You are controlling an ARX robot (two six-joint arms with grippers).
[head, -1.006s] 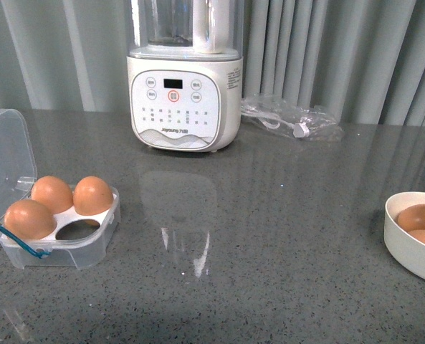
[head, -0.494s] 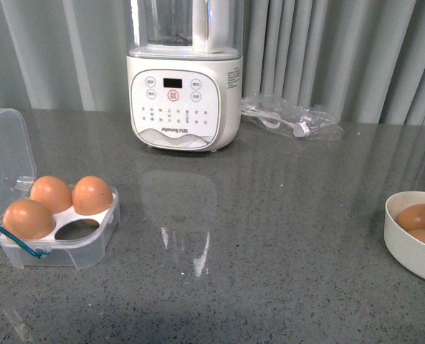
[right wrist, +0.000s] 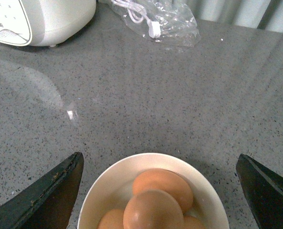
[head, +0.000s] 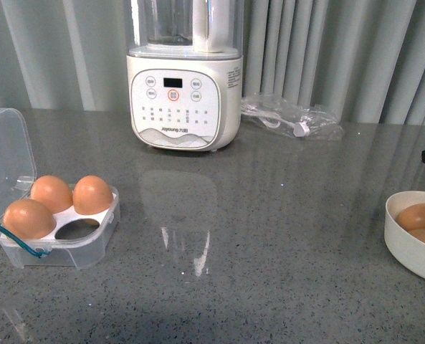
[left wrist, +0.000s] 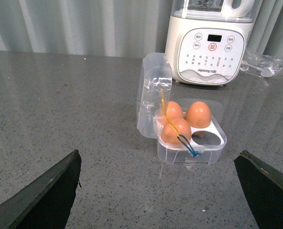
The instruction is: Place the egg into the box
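By the bowl (right wrist: 111, 189), right end effector (right wrist: 159, 156) gaping, empty — topmost egg (right wrist: 153, 211), axis unclear, left end effector (left wrist: 158, 153) gaping, empty.

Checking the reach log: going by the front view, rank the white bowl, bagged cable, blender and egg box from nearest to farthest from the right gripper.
1. White bowl of eggs, right edge, right by the right gripper.
2. Bagged cable, rear, right of centre.
3. Blender, rear centre.
4. Egg box, far left.

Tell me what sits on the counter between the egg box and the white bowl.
Nothing. The front view shows only bare grey countertop between the box and the bowl; the blender stands farther back.
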